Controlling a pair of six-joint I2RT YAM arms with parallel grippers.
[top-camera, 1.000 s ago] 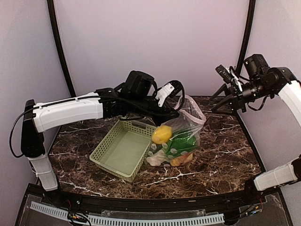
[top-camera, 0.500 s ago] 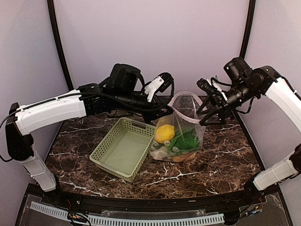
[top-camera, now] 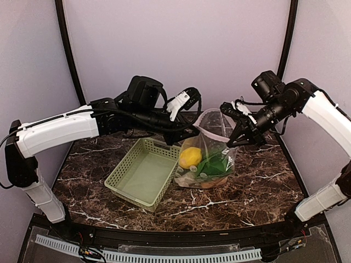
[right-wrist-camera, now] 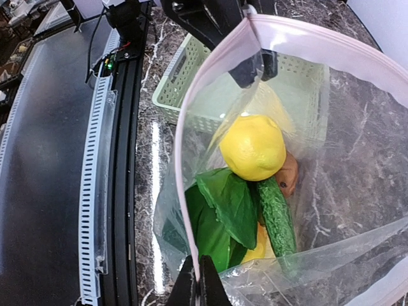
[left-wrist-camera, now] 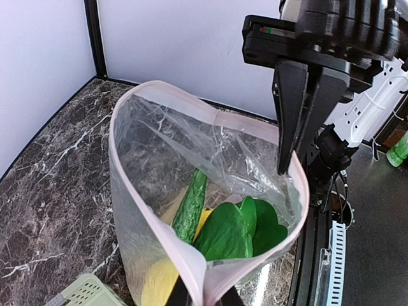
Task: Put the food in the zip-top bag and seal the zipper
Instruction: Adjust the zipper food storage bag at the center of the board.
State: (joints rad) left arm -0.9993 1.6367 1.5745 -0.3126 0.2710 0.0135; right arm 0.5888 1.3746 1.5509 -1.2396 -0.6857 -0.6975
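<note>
Top external: zip-top bag (top-camera: 214,145) upright on counter (top-camera: 263,181), mouth open, strung between both tools. Pink zipper (left-wrist-camera: 116,172) rim pinched tight in left tool (left-wrist-camera: 203,294); opposite rim clamped in right tool (right-wrist-camera: 196,280). Below tools, inside bag — lemon (right-wrist-camera: 253,148), cucumber (right-wrist-camera: 277,217), bok choy (right-wrist-camera: 223,204). Green basket (top-camera: 159,149) on left tool's side — just beside bag.

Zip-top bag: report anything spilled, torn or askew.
Nothing stands out. The zip-top bag stands upright, mouth open, its zipper pinched by the left end effector on one side and the right end effector on the other. The lemon, cucumber and bok choy lie inside; nothing has spilled.
</note>
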